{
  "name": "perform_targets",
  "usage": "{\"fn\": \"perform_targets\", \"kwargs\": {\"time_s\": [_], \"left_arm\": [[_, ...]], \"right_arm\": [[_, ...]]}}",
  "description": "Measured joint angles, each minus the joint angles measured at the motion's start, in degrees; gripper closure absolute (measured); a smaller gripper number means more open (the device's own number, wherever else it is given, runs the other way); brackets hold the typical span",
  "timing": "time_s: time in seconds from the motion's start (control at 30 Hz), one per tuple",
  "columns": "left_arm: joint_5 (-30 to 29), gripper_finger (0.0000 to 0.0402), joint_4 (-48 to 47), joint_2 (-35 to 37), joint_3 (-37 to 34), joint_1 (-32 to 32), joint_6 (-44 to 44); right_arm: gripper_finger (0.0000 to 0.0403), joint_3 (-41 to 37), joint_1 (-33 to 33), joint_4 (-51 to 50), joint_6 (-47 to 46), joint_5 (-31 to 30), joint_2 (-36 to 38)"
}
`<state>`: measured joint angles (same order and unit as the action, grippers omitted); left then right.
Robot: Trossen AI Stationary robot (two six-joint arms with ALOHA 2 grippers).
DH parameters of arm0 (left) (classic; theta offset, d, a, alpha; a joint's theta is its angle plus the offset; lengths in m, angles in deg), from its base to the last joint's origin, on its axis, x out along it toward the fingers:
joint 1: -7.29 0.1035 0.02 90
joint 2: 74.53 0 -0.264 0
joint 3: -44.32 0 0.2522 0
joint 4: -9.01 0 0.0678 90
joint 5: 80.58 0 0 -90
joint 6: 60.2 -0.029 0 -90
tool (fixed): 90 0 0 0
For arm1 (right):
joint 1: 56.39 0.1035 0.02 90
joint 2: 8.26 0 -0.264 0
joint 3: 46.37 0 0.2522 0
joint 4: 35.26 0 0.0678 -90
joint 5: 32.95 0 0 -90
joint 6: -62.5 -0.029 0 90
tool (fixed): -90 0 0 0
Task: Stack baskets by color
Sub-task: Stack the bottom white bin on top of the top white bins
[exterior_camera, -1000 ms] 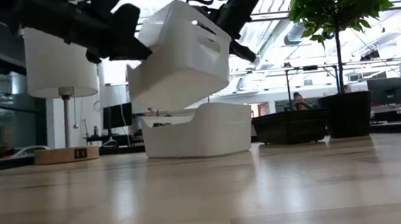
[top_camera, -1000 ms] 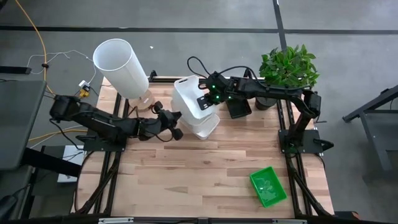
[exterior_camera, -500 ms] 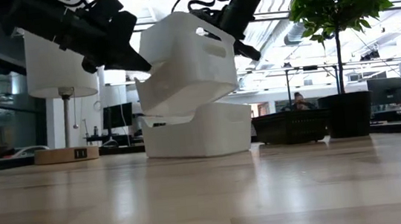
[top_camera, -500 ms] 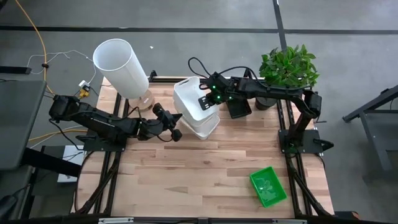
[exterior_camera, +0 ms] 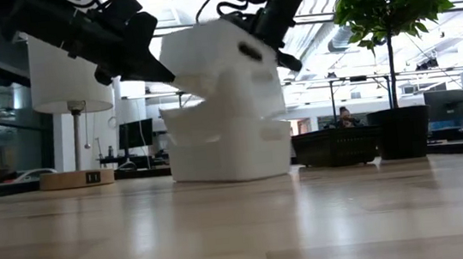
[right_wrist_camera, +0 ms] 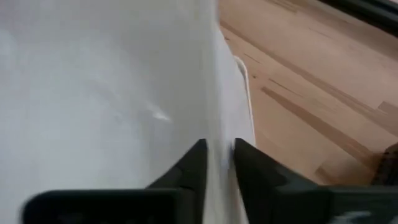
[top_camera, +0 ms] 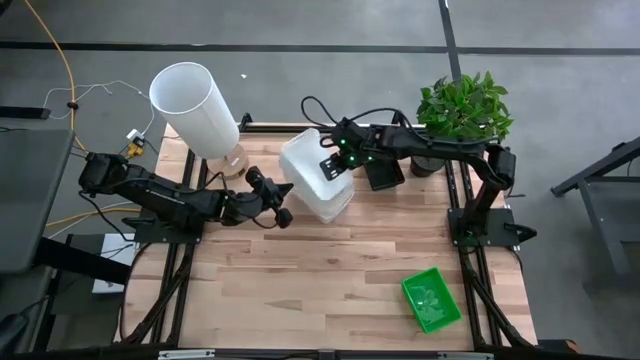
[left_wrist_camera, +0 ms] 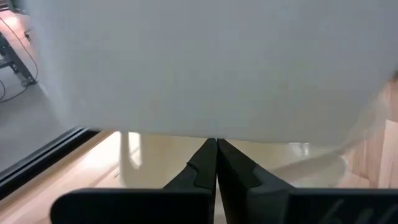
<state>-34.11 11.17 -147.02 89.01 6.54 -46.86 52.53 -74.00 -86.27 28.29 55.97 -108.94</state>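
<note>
Near the worktop's [top_camera: 330, 280] far edge, the right gripper [top_camera: 334, 166] is letting go of the rim of a tilted white plastic basket [top_camera: 308, 170] over another white basket [exterior_camera: 229, 151]. The left gripper [top_camera: 284, 200], fingers together, is waiting beside them.

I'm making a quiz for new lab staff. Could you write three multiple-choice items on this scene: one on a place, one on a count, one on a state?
1. Where is the bright green shallow plastic basket?
A. Alone at the table's near right part
B. Under the white lamp
C. Inside the black basket

2. How many white rounded plastic baskets are in the stack?
A. One
B. Two
C. Four

3. How does the upper white basket sit?
A. Tilted, not fully nested
B. Flat on the wood
C. Upside down

Key: 1 A, the high view shows it apart from everything else. 2 B, the low view shows the upper one above the lower white basket. 3 A, it leans while the right pincer straddles its wall.
</note>
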Motion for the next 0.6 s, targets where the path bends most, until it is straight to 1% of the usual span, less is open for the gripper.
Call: {"fn": "perform_targets", "kwargs": {"time_s": [0.17, 0.27, 0.4, 0.53, 0.6], "left_arm": [[0.0, 0.0401, 0.0, 0.0, 0.0, 0.0, 0.06], [-0.04, 0.0401, -0.06, 0.0, 0.0, 0.02, 0.04], [-0.48, 0.0401, -0.09, 0.0, 0.0, 0.02, 0.02], [-0.62, 0.0401, -0.65, 0.01, 0.0, 0.02, 0.01], [-0.72, 0.0401, -1.19, 0.03, 0.0, 0.02, -0.7]], "right_arm": [[0.0266, -0.09, 0.0, 1.41, -0.3, -1.95, -1.07], [0.0241, -0.07, -0.02, 2.79, -0.31, -1.92, -1.12], [0.0234, -0.07, -0.13, 3.19, 0.28, -1.67, -1.14], [0.0233, -0.07, -0.4, 3.1, 2.45, 1.89, -0.5], [0.0233, -0.07, -0.7, 1.62, 4.55, 2.68, 0.67]]}}
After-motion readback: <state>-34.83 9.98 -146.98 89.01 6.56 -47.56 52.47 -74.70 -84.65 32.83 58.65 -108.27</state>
